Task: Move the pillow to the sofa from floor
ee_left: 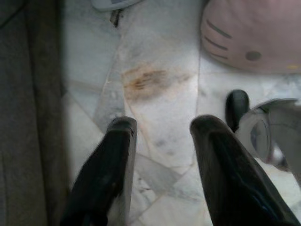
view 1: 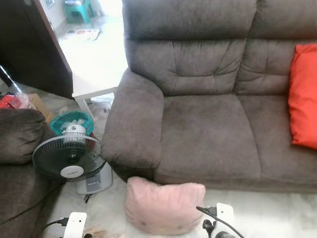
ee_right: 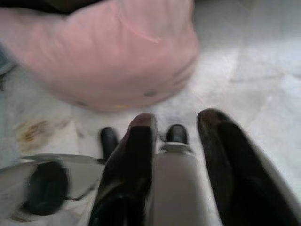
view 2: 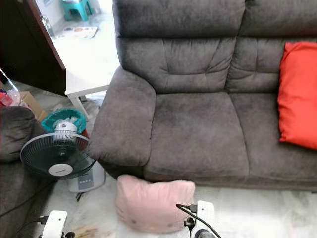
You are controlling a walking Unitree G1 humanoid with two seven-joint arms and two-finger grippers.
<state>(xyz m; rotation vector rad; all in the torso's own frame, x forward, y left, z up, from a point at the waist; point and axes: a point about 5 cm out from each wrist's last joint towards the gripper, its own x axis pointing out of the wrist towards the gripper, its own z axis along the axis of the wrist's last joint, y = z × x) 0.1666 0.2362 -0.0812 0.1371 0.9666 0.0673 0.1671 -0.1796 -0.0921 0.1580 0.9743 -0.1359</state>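
Observation:
A pink pillow [view 1: 163, 206] with a cat face lies on the pale marble floor, right against the front of the dark brown sofa [view 1: 208, 134]. My left gripper [ee_left: 162, 127] hovers open over the floor, and the pillow [ee_left: 249, 33] lies ahead of it and off to one side. My right gripper [ee_right: 176, 120] is open too, low above the floor, with the blurred pillow [ee_right: 113, 52] just beyond its fingertips and not touched. The white wrists show at the lower edge of the eye views, left [view 1: 75, 225] and right [view 1: 220, 218], on either side of the pillow.
A red cushion [view 1: 303, 94] leans at the sofa's right end. A black standing fan [view 1: 69, 156] and a teal basket [view 1: 72, 120] stand left of the sofa's armrest. Another dark armchair [view 1: 17, 144] is at the far left, and a white table [view 1: 96, 64] stands behind.

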